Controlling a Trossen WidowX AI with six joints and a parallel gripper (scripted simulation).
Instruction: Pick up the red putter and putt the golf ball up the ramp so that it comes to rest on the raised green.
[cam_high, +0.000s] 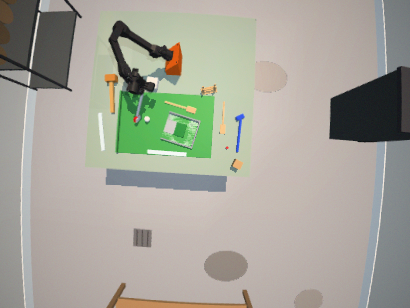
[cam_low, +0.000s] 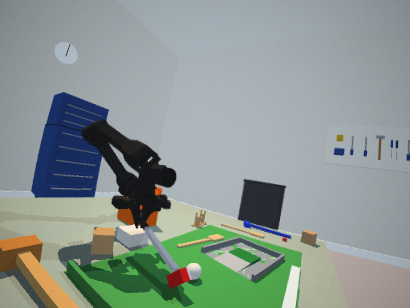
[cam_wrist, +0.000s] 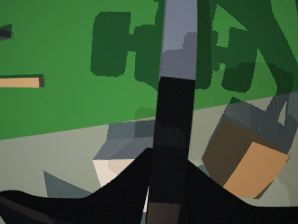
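My gripper (cam_high: 142, 93) (cam_low: 143, 225) (cam_wrist: 160, 154) is shut on the black grip of the red putter. The putter's grey shaft (cam_high: 139, 106) (cam_low: 161, 249) (cam_wrist: 179, 40) slopes down over the green mat (cam_high: 132, 142) (cam_low: 120, 285). Its red head (cam_high: 135, 119) (cam_low: 178, 277) is low over the mat, left of the white golf ball (cam_high: 147, 119) (cam_low: 194, 271) in the top view; a small gap shows there. The head and ball are outside the wrist view. The pale ramp (cam_high: 170, 125) (cam_low: 233, 265) and raised green (cam_high: 179, 130) (cam_low: 246, 256) lie inside grey walls, right of the ball.
A white block (cam_high: 152, 81) (cam_low: 132, 236) (cam_wrist: 117, 172) and a wooden block (cam_low: 103, 241) (cam_wrist: 257, 167) stand near the gripper. An orange mallet (cam_high: 111, 78) (cam_low: 21, 252) lies left. A wooden paddle (cam_high: 190, 109) (cam_low: 215, 238) lies behind the ramp walls. A blue hammer (cam_high: 239, 132) lies right.
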